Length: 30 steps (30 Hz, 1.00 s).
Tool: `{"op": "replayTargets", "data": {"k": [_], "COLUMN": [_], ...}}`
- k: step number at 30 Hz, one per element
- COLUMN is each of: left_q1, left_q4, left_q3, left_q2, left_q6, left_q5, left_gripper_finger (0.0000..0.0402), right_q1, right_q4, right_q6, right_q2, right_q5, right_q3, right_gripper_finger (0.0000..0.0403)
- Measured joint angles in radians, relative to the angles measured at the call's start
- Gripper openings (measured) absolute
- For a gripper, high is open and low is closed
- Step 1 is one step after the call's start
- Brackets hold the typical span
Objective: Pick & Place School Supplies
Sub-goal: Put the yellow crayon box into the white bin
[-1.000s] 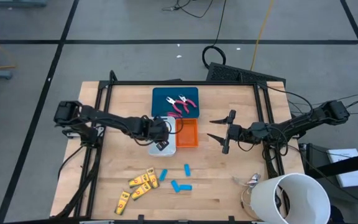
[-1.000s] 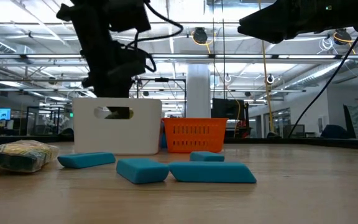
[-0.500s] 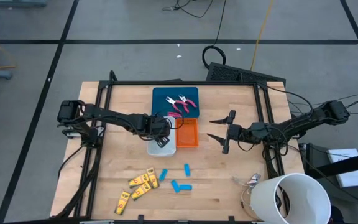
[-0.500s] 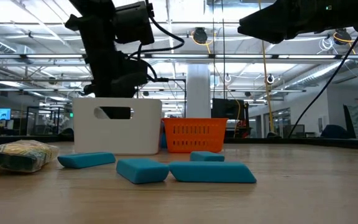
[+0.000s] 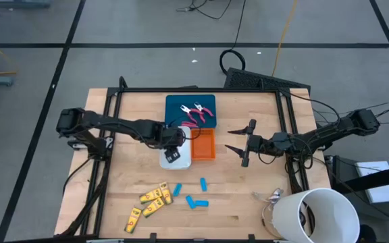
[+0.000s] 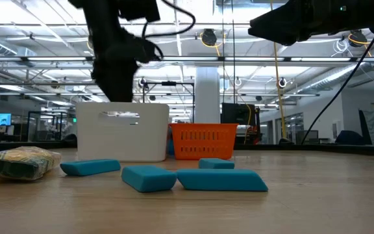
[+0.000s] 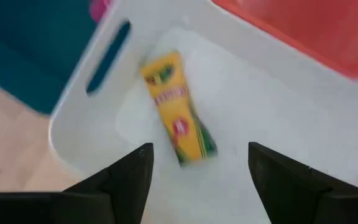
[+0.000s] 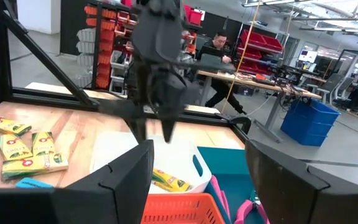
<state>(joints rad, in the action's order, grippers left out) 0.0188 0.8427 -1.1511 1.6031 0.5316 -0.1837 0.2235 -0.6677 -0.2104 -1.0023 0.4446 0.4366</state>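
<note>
My left gripper hangs open over the white tray, fingers pointing down. One yellow oblong piece lies flat on that tray's floor below the fingers, just released; the right wrist view shows the piece too. Several more yellow pieces and four blue pieces lie on the table toward the near edge. Three pink-handled tools lie in the teal tray. My right gripper waits open above the table, right of the orange tray.
The big white cup lies at the table's near right corner, with a small clear wrapper beside it. The three trays stand close together mid-table. A black frame rims the table. A person sits at a desk far behind.
My left gripper has risen from inside the white tray: in the low view a dark shape showed through the tray's handle slot earlier, and now the slot is clear and the arm stands higher. The right arm has kept still.
</note>
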Motion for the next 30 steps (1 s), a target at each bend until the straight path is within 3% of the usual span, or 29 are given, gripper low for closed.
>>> {"op": "replayTargets", "data": {"k": [10,15,19,30], "left_q1": [0.246,0.412,0.551,0.831], "left_q4": [0.046,0.054,0.039,0.027], "left_q3": [-0.037,-0.037,-0.038,-0.037], "left_q2": [-0.108,-0.109,-0.099,-0.032], "left_q6": [0.152,0.328,0.493,1.079], "left_q5": [0.042,0.164,0.256,0.227], "left_gripper_finger": [0.0267,0.0267,0.0267,0.0266], "right_q1": [-0.001,-0.001,-0.001,-0.001], "right_q4": [0.019,0.015,0.014,-0.099], "right_q6": [0.01,0.011,0.011,-0.128], "right_q2": [0.0,0.0,0.0,0.0], "right_q5": [0.0,0.0,0.0,-0.003], "right_q3": [0.0,0.0,0.0,0.0], "right_gripper_finger": [0.0247,0.0247,0.0247,0.0247]}}
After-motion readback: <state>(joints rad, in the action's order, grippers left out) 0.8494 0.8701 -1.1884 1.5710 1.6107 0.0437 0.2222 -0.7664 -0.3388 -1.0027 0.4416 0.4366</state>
